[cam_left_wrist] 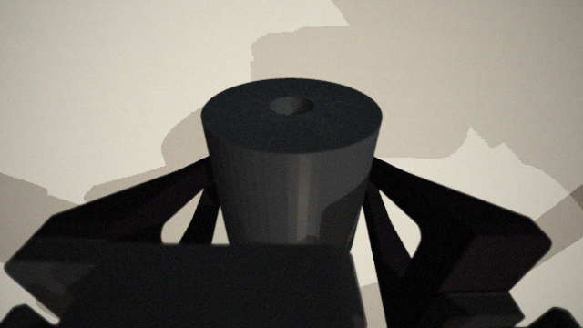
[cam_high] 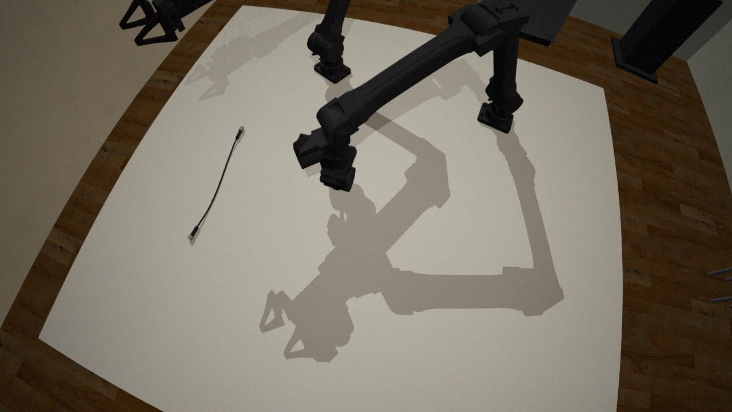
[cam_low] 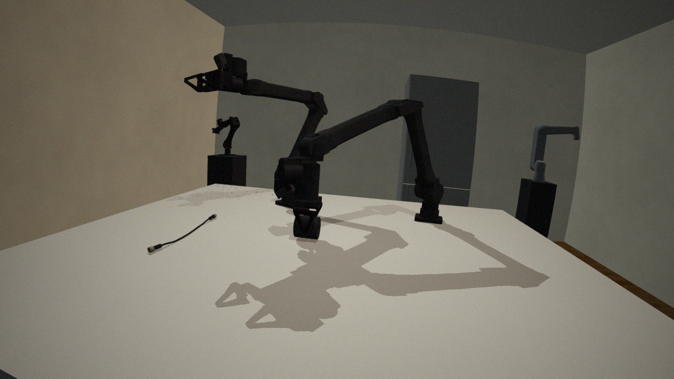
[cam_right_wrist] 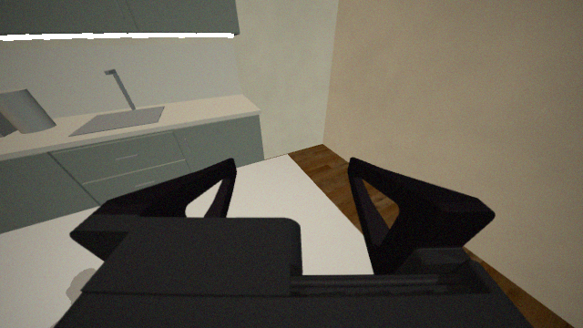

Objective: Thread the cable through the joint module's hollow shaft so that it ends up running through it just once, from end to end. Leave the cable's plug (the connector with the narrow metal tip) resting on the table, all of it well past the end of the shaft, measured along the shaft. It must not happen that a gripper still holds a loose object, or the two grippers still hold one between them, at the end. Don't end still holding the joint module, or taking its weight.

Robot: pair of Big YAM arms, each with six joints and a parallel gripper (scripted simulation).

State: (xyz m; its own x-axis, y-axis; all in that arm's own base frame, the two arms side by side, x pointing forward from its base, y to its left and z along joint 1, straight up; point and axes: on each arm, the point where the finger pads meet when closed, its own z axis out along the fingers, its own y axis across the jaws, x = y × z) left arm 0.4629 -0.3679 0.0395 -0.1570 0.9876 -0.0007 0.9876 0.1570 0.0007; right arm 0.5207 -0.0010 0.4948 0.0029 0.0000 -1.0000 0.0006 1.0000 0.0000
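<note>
The joint module, a dark cylinder (cam_left_wrist: 282, 196) (cam_low: 305, 227) with a round hole in its end face, sits between the fingers of my left gripper (cam_left_wrist: 291, 163), which is shut on it. The shaft lies about level, at or just above the table; I cannot tell if it touches. The cable (cam_high: 195, 230) (cam_low: 158, 245) lies on the table in a slight curve, apart from the module. It has a larger pale-tipped connector (cam_low: 151, 248) at the near end and a smaller one (cam_low: 214, 216) at the far end. My right gripper (cam_right_wrist: 291, 164) (cam_high: 128, 34) is open and empty, high above the table.
The white table (cam_high: 460, 358) (cam_low: 117, 292) carries both arm bases (cam_high: 332, 70) (cam_high: 495, 117) at its back. Large arm shadows fall across its middle. The left arm reaches over the table from the back; the right arm extends past the table's edge.
</note>
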